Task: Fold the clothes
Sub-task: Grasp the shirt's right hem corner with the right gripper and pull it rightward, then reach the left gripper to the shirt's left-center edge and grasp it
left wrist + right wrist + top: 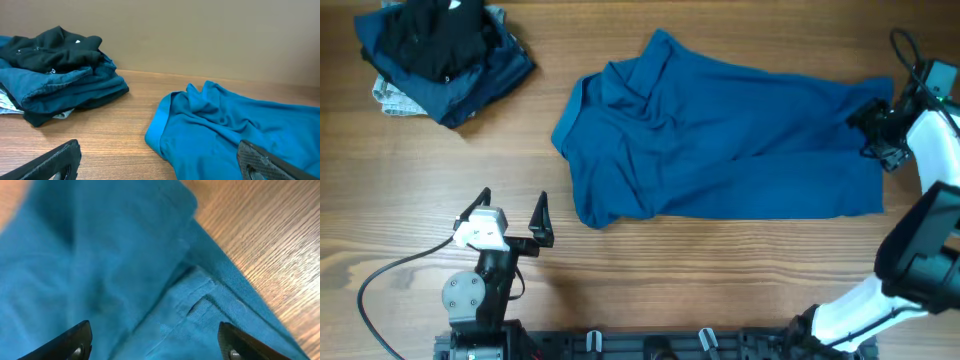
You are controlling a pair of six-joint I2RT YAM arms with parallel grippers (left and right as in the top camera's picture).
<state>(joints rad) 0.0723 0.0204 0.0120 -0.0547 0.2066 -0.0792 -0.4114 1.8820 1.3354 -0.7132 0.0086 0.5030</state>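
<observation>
Your left jaws stand wide and empty, apart from the one large mid-blue fabric shirt [720, 140], which lies long axis left-to-right on the wooden surface [720, 270]; one heap of dark garments [440, 55] sits far-left. Left wrist: shirt ahead-right, heap ahead-left. Right wrist: right jaws, nearer, straddle the shirt's right edge, wide, holding nothing yet.

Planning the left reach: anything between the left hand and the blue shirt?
Nothing visible. Only bare table lies between the open left hand and the blue shirt; the dark heap sits off to the left.
</observation>
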